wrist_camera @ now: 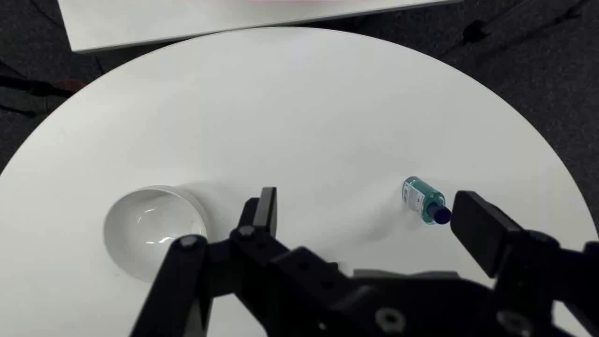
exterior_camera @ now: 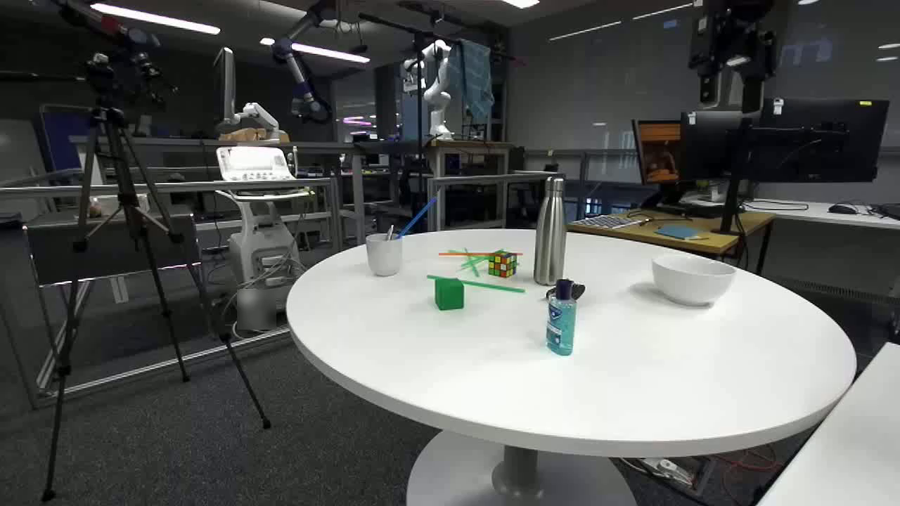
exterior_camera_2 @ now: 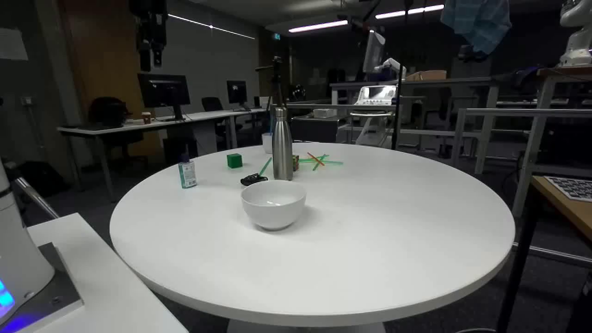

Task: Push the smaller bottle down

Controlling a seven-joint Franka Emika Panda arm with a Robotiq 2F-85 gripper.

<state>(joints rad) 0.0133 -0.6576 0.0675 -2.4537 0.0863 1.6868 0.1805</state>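
The smaller bottle, short and teal-blue with a dark cap, stands upright on the white round table (exterior_camera: 668, 400) in both exterior views (exterior_camera: 561, 327) (exterior_camera_2: 188, 175). The tall silver bottle (exterior_camera: 550, 235) stands upright farther back; it also shows in an exterior view (exterior_camera_2: 282, 150). My gripper (exterior_camera: 731, 93) is high above the table in both exterior views (exterior_camera_2: 151, 62), apart from everything. In the wrist view its fingers (wrist_camera: 364, 201) are wide apart with nothing between them. There the smaller bottle (wrist_camera: 419, 196) appears far below, beside the right finger's tip. The silver bottle is not visible in the wrist view.
A white bowl (exterior_camera_2: 274, 208) stands on the table. A small black object (exterior_camera_2: 253, 179) lies beside the silver bottle. A green cube (exterior_camera: 448, 294), a Rubik's cube (exterior_camera: 503, 265), loose straws (exterior_camera: 485, 284) and a white cup (exterior_camera: 384, 256) are also on the table.
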